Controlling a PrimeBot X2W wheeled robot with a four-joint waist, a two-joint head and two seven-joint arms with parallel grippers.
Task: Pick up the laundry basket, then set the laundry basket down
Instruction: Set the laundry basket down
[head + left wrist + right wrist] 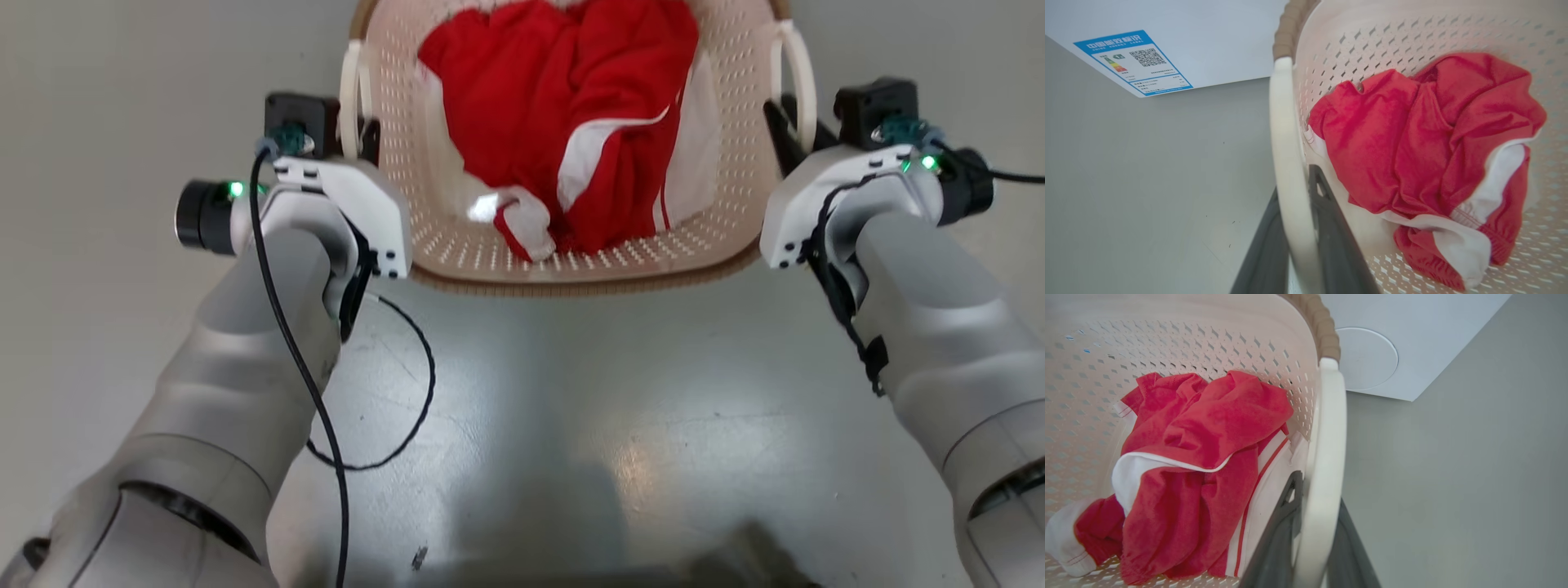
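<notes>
— Laundry basket [424, 212], where does it sit?
— Straight ahead in the head view, between both arms, over grey floor [571, 425], with a red-and-white garment [563, 106] heaped inside. Whether it touches the floor, I cannot tell.
— Left gripper [1295, 192]?
— Its jaws are nearly closed, pinching the left loop handle [1286, 134], one finger inside the wall, one outside.
— Right gripper [1318, 490]?
— Same grip on the right handle [1329, 437]. A white washing machine [1412, 335] stands beyond.
</notes>
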